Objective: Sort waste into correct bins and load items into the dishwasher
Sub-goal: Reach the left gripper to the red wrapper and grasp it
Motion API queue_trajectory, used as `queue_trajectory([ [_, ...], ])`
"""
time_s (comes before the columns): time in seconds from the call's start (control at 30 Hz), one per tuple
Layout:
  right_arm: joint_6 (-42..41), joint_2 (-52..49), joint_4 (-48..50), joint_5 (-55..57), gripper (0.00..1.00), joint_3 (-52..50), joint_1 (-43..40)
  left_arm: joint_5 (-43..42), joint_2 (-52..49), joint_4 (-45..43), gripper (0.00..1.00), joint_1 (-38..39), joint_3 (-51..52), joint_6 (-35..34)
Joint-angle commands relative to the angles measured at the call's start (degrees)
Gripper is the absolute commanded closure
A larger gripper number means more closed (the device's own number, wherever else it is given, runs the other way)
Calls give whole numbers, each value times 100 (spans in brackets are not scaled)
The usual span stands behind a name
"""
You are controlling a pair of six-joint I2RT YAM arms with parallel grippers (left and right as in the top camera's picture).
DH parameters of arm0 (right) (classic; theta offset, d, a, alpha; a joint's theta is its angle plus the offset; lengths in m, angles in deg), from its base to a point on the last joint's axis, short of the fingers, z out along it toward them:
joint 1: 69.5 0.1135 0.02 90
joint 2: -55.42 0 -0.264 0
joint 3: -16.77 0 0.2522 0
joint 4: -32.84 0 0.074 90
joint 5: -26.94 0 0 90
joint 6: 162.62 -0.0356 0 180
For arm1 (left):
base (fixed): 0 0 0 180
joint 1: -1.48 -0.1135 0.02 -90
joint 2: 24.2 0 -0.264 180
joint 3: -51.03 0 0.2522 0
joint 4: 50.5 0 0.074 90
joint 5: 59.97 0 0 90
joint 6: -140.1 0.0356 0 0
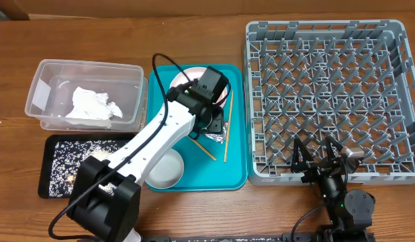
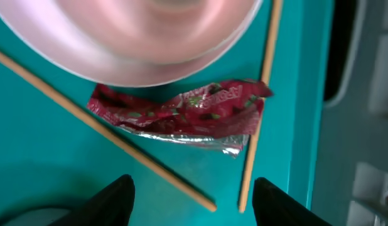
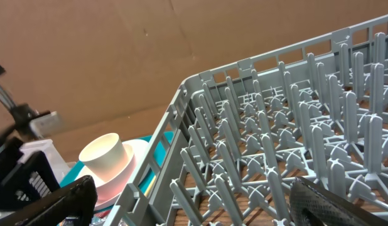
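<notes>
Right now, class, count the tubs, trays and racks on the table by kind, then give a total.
Tub: 1
Trays: 2, the black tray and the teal tray
Rack: 1
Total: 4

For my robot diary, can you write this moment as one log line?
left pincer: open, above foil wrapper on teal tray | right pincer: open, by dish rack | napkin: in clear tub

Napkin (image 1: 93, 105) in tub (image 1: 41, 75); wrapper (image 2: 181, 113) on serving tray (image 2: 43, 147) between 2 chopsticks (image 2: 264, 94); rack (image 1: 328, 94) right.
</notes>
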Motion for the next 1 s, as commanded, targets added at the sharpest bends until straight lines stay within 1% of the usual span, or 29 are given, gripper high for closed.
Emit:
queue_trajectory([
  [0.0,-26,39,42,42,0,-11,26,201,160,-337,36,-26,306,-1305],
  [0.1,-26,39,42,42,0,-11,26,232,160,-859,36,-26,623,-1884],
  [0.23,-26,39,44,42,0,-11,26,232,157,-1165,34,-22,940,-2426],
  [0.3,-26,39,42,42,0,-11,26,271,153,-1290,33,-24,1082,-2524],
  [0.4,-26,39,42,42,0,-11,26,282,140,-1620,35,-24,1329,-2524],
  [0.43,-26,39,42,42,0,-11,26,278,140,-1718,38,-20,1405,-2522],
  [0.47,-26,39,42,42,0,-11,26,271,138,-1777,46,-15,1469,-2522],
  [0.5,-26,39,42,42,0,-11,26,267,138,-1816,62,-15,1528,-2522],
  [0.53,-26,39,42,42,0,-11,26,251,138,-1827,75,-15,1572,-2522],
  [0.57,-26,39,42,42,0,-11,26,240,138,-1825,77,-15,1589,-2520],
  [0.6,-26,39,42,42,0,-11,26,247,138,-1821,83,-15,1617,-2520],
  [0.63,-26,39,44,42,0,-11,26,249,138,-1818,85,-15,1631,-2518],
  [0.67,-26,39,44,42,0,-11,26,256,138,-1818,84,-15,1635,-2518],
  [0.7,-26,39,42,42,0,-11,26,284,138,-1821,80,-15,1635,-2518],
  [0.73,-26,39,44,42,0,-11,26,310,138,-1838,73,-15,1635,-2518],
  [0.97,-26,39,42,42,0,-11,26,400,138,-1838,71,-20,1637,-2514],
])
